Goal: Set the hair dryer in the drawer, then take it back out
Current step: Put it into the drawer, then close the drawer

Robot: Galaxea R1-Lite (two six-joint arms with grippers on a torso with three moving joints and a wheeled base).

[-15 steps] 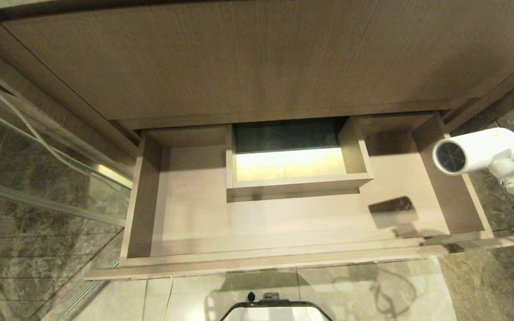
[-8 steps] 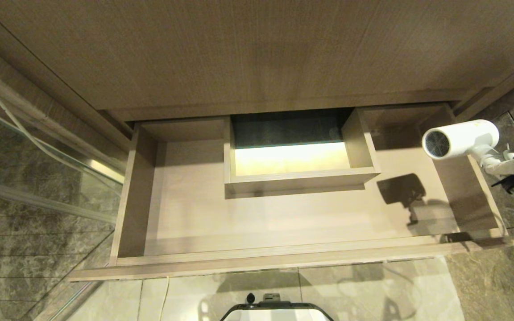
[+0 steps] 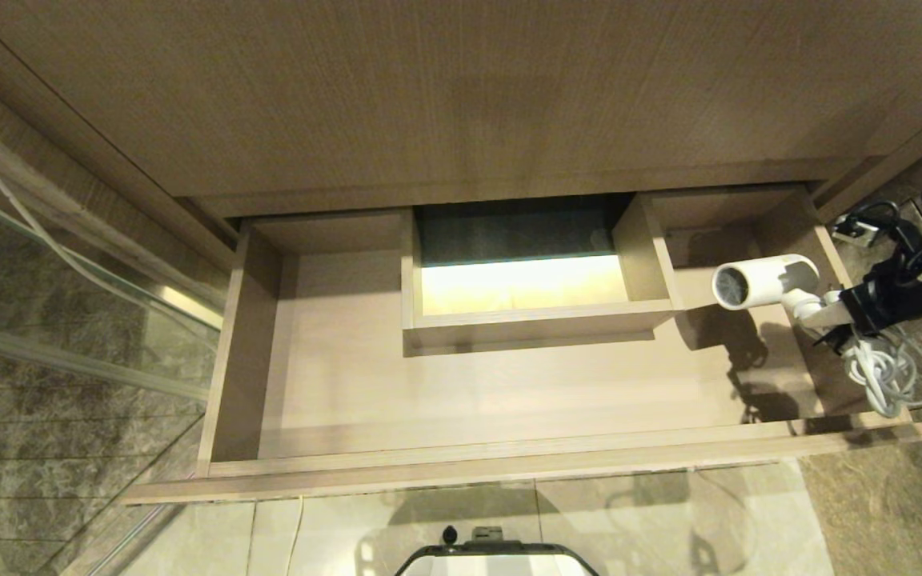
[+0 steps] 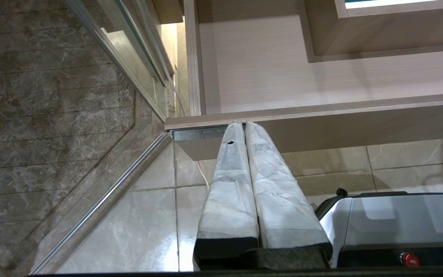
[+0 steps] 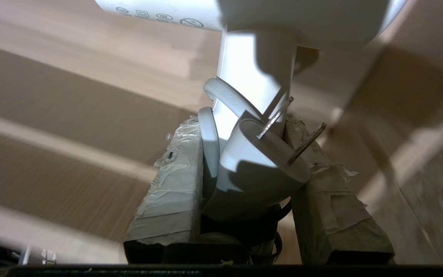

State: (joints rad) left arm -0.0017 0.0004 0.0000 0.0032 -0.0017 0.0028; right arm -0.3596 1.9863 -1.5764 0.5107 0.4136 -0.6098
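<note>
Hair dryer [image 3: 761, 282] hanging over the right end of the open drawer [image 3: 477, 468], not set down yet.

The right gripper [image 3: 829, 314] comes in from the right edge of the head view with its jaws clamped on the dryer's handle (the wrist view shows the padded fingers [image 5: 167, 192] on either side of it, plug [image 5: 260, 161] wedged in between). Barrel lies roughly level, grey grille end pointing toward the boxed cut-out [image 3: 529, 300] at the drawer's back middle. The bundled white cord [image 3: 881, 376] dangles under the gripper, above the drawer's right wall. The dryer's shadow lies on the drawer bottom below it. The left gripper [image 4: 244, 127] is parked low by the drawer's left front corner, jaws pressed together on nothing.
</note>
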